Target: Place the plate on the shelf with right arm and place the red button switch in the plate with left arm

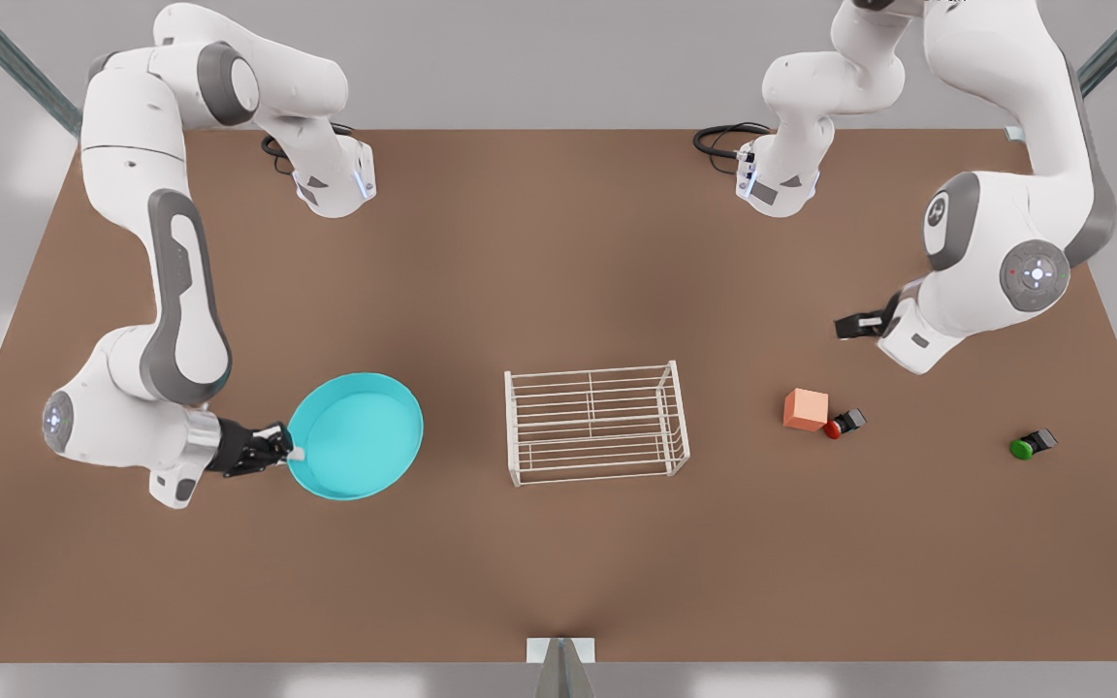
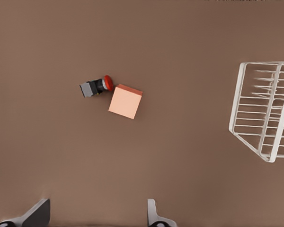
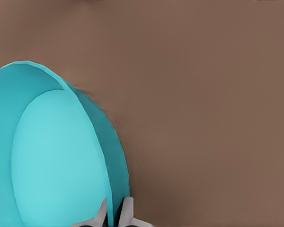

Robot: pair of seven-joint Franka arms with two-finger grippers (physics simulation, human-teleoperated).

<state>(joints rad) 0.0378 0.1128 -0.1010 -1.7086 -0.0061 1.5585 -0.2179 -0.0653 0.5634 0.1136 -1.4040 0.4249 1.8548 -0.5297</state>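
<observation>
The turquoise plate point(image 1: 357, 436) point(image 3: 57, 156) is at the front view's left, and my right gripper point(image 1: 289, 453) point(image 3: 114, 215) is shut on its rim at the edge nearest that arm. The white wire shelf point(image 1: 597, 422) point(image 2: 265, 113) stands mid-table, apart from the plate. The red button switch point(image 1: 845, 424) point(image 2: 97, 86) lies on its side, its cap touching a salmon-orange cube point(image 1: 806, 408) point(image 2: 125, 101). My left gripper point(image 2: 97, 218) hangs open high above the table near the switch, holding nothing; its arm point(image 1: 917, 334) is at the front view's right.
A switch with a green cap point(image 1: 1032, 444) lies farther toward the front view's right. Both arm bases point(image 1: 335, 179) point(image 1: 777, 179) stand at the far side of the brown table point(image 1: 558, 562). Bare table lies between plate and shelf.
</observation>
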